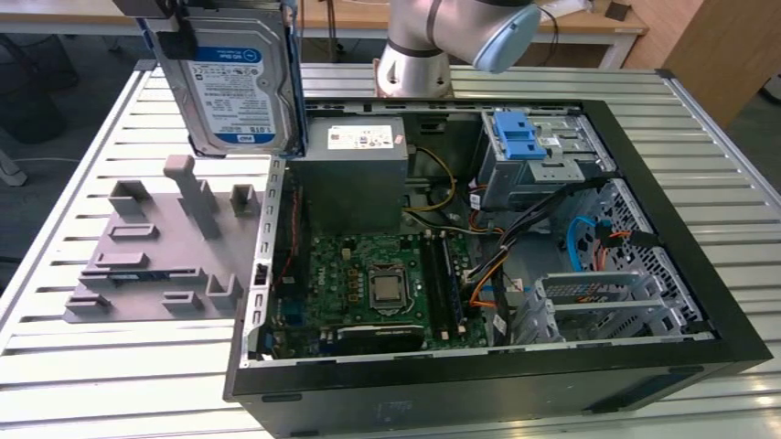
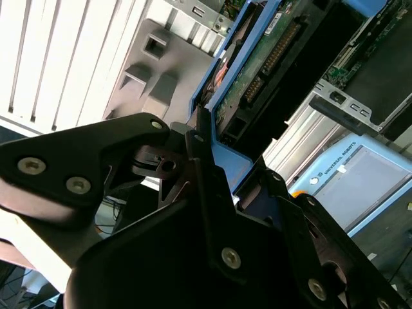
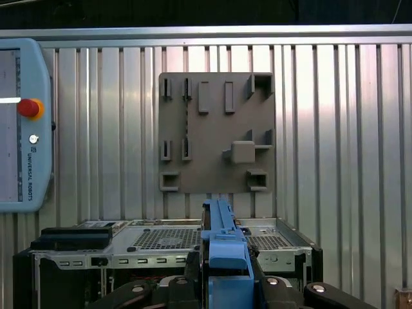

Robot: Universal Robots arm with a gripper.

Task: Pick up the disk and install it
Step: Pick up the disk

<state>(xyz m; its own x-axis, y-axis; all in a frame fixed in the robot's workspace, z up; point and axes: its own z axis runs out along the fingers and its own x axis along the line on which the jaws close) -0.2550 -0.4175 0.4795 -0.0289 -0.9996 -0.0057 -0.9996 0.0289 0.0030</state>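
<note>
The disk (image 1: 232,82), silver with a white and blue label and blue rails, hangs upright in the air. It is above the far end of the grey fixture plate (image 1: 159,247), at the exterior view's left of the open computer case (image 1: 683,302). My gripper (image 1: 181,37) is shut on the disk's upper edge. In the second wrist view the black fingers (image 2: 199,161) clamp the blue rail, and the disk's green circuit board (image 2: 270,51) faces the camera. In the first wrist view the disk (image 3: 222,235) shows edge-on between the gripper (image 3: 222,283) fingers.
The case holds a motherboard (image 1: 379,283), a grey power supply box (image 1: 354,160) and a drive cage with a blue ribbed latch (image 1: 518,137) at its far right. The slatted metal table (image 1: 110,366) carries all of this. A teach pendant (image 3: 19,122) lies beside the fixture plate (image 3: 215,132).
</note>
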